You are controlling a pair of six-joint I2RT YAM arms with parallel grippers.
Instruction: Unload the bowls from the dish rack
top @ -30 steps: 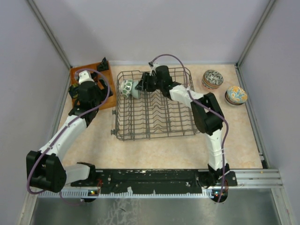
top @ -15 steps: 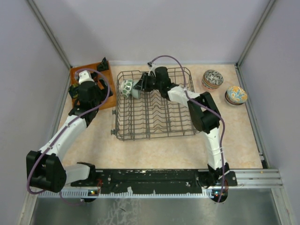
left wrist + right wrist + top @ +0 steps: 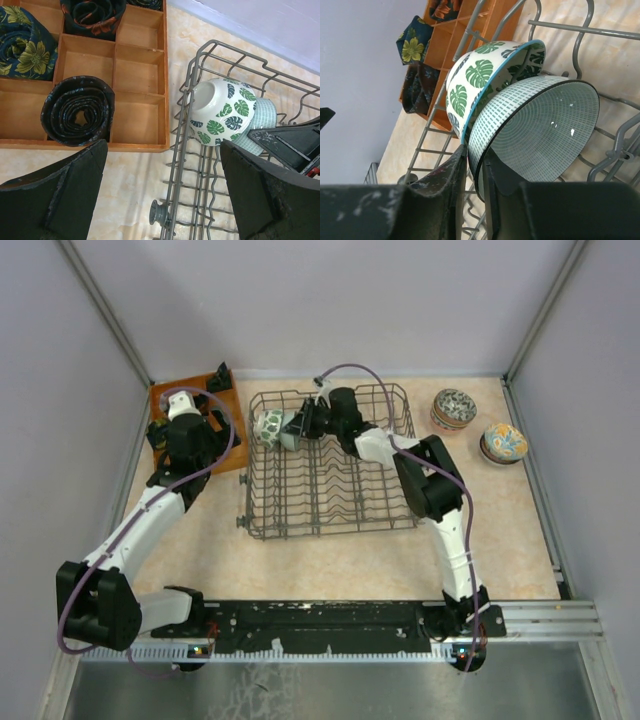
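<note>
Two bowls lean together at the far left corner of the dark wire dish rack (image 3: 330,490): a white bowl with green leaves (image 3: 480,75) and, behind it, a pale bowl with green dashes (image 3: 545,135). My right gripper (image 3: 476,165) is shut on the dashed bowl's rim, one finger outside the wall, one inside. From above, the right gripper (image 3: 300,425) reaches across the rack to those bowls (image 3: 272,426). My left gripper (image 3: 162,195) hangs open over the tray left of the rack, with nothing between its fingers.
An orange-brown compartment tray (image 3: 140,105) holding rolled dark fabrics (image 3: 80,110) sits left of the rack. Two stacks of bowls (image 3: 453,408) (image 3: 504,442) stand on the table to the right of the rack. Grey walls close in the table.
The right gripper's jaws have come together onto the dashed bowl's rim, and the arm has eased a little leftward. The left arm has not moved.
</note>
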